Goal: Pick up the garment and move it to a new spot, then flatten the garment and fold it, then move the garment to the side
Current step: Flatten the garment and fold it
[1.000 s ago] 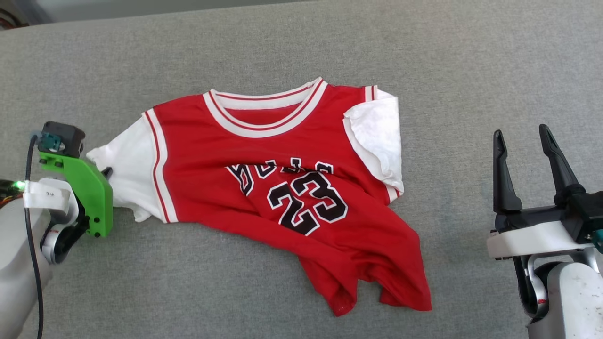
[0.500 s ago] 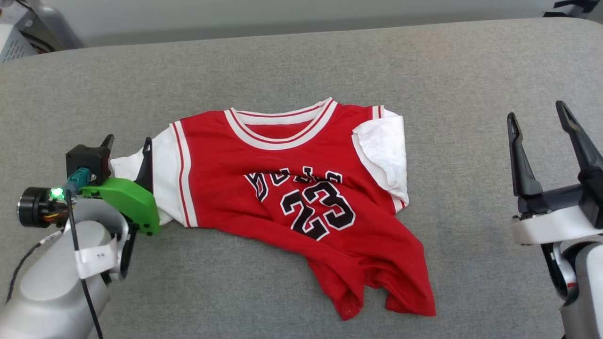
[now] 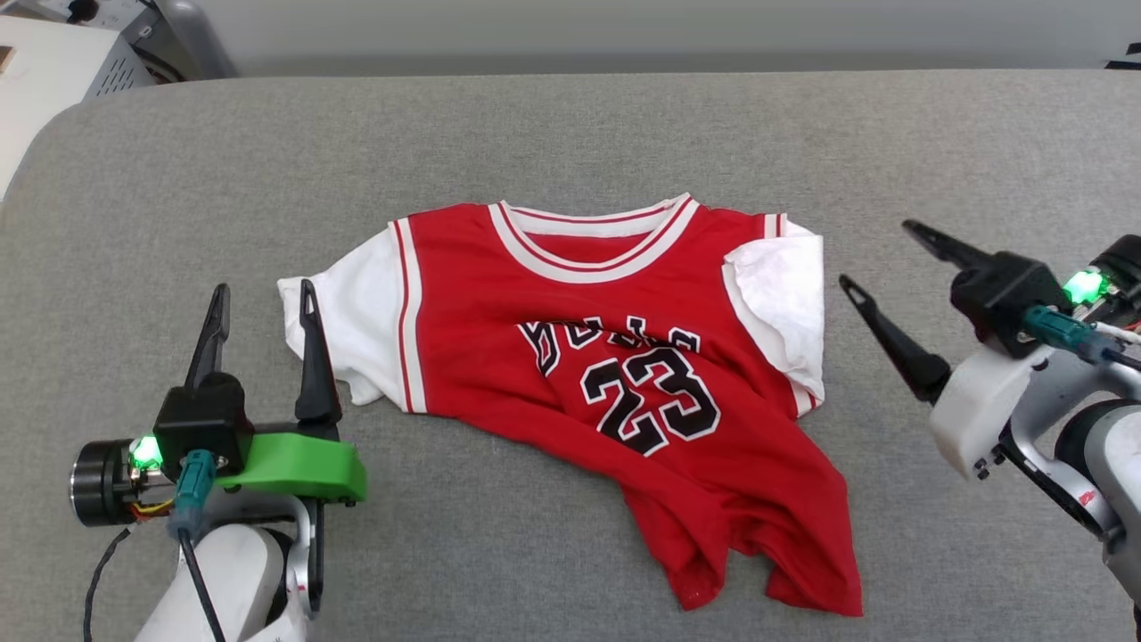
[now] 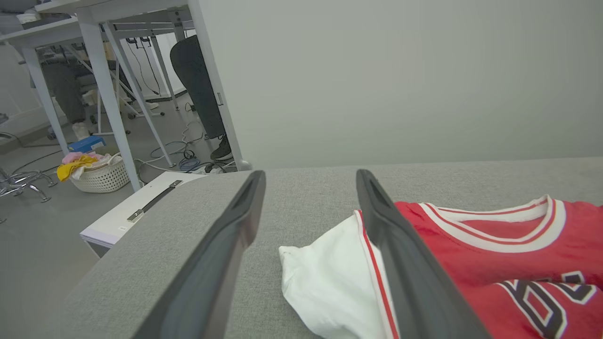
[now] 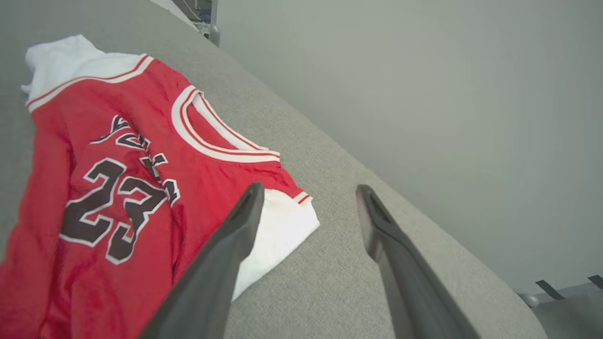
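Observation:
The garment, a red jersey with white sleeves and a black 23, lies face up and rumpled on the grey padded surface, its hem bunched at the near right. My left gripper stands open just off the left white sleeve, holding nothing. In the left wrist view, that sleeve lies between and beyond the open left gripper. My right gripper is open and points left at the folded-over right sleeve. The right wrist view has the garment left of the right gripper.
A white cabinet stands off the surface's far left corner. The left wrist view looks past the edge to a white low unit, a laundry basket, table legs and a person's leg. A grey wall runs behind.
My left gripper has opened, let go of the left sleeve and drawn back toward me. My right gripper has turned to point at the garment. The camera has shifted.

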Motion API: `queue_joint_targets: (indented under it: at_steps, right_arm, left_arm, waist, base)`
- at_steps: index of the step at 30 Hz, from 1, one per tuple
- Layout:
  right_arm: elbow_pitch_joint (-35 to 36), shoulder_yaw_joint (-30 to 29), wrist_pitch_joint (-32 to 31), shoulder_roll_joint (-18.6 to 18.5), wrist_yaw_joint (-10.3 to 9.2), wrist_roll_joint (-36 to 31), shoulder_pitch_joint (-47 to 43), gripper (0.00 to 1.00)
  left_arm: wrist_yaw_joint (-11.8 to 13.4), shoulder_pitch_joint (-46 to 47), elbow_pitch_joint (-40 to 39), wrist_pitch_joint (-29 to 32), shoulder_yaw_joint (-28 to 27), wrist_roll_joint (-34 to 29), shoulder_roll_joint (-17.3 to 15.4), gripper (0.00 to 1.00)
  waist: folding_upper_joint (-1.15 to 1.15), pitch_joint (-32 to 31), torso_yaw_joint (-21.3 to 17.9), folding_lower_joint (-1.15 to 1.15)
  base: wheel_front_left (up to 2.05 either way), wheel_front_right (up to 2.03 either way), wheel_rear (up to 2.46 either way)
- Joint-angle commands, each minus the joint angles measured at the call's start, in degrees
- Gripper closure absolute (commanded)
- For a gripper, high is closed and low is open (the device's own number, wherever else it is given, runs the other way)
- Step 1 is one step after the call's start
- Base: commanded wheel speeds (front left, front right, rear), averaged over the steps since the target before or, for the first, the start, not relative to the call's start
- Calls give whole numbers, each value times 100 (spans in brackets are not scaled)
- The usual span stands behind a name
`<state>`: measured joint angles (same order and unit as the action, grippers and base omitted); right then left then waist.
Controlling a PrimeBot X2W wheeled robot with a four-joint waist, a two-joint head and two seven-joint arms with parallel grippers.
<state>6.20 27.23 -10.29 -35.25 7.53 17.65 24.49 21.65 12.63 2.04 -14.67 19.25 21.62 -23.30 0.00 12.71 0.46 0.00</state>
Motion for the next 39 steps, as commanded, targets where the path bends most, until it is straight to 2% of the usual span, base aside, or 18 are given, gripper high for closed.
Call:
queue_joint_targets:
  at_steps: [1, 5, 9, 17, 23, 24, 25, 26, 29, 30, 36, 39]
  right_arm:
    - [39, 312, -305, -200, -4, 252, 212, 0]
    - [17, 1176, -1166, -672, -4, 908, 609, 0]
    - [-154, 1829, -1619, -926, -4, 1286, 1046, 0]
    - [-1098, 2849, -1669, -753, -4, 1561, 1675, 0]
    - [-1951, 3451, -1252, -506, -4, 1592, 1871, 0]
    - [-2041, 3495, -1096, -464, -4, 1600, 1892, 52]
    - [-2103, 3505, -952, -426, -4, 1614, 1901, 70]
    - [-2163, 3526, -797, -400, -4, 1614, 1906, 100]
    - [-2264, 3356, -301, -339, -4, 1562, 1904, 100]
    - [-2266, 2916, 236, -250, -4, 1534, 1765, 100]
    - [-2051, 1663, 1025, 35, -4, 1695, 1093, 100]
    - [-1934, 974, 1306, 295, -4, 2029, 622, 100]
  left_arm:
    - [-51, -155, -83, -32, -118, -165, 121, 0]
    - [-244, -283, -167, -32, -376, -466, 411, 0]
    - [-460, -231, -188, -32, -545, -718, 671, 0]
    - [-828, -22, -153, -32, -857, -1120, 1084, 0]
    - [-1019, 39, -93, -32, -1029, -1346, 1326, 0]
    - [-1045, 39, -82, -32, -1065, -1381, 1354, 0]
    - [-1065, 34, -73, -32, -1096, -1408, 1377, 0]
    - [-1092, 19, -60, -32, -1129, -1438, 1402, 0]
    - [-1160, -45, -20, -32, -1217, -1499, 1459, 0]
    - [-1219, -139, 4, -32, -1303, -1552, 1515, 0]
    - [-1326, -328, 19, -32, -1415, -1632, 1608, 0]
    - [-1374, -415, 34, -32, -1434, -1666, 1658, 0]
  waist:
    - [0, 94, 97, 0]
    - [0, 247, 238, 0]
    - [0, 457, 399, 0]
    - [0, 881, 610, 0]
    - [0, 1000, 611, 0]
    - [0, 989, 592, 0]
    - [0, 966, 570, 0]
    - [0, 931, 542, 0]
    - [0, 793, 447, 0]
    - [0, 638, 339, 0]
    - [0, 376, 167, 0]
    - [0, 283, 112, 0]
  base:
    - [0, 0, 0]
    - [0, 0, 0]
    - [0, 0, 0]
    - [0, 0, 0]
    - [0, 0, 0]
    - [0, 0, 0]
    - [0, 0, 0]
    - [0, 0, 0]
    - [0, 0, 0]
    - [0, 0, 0]
    - [0, 0, 0]
    - [0, 0, 0]
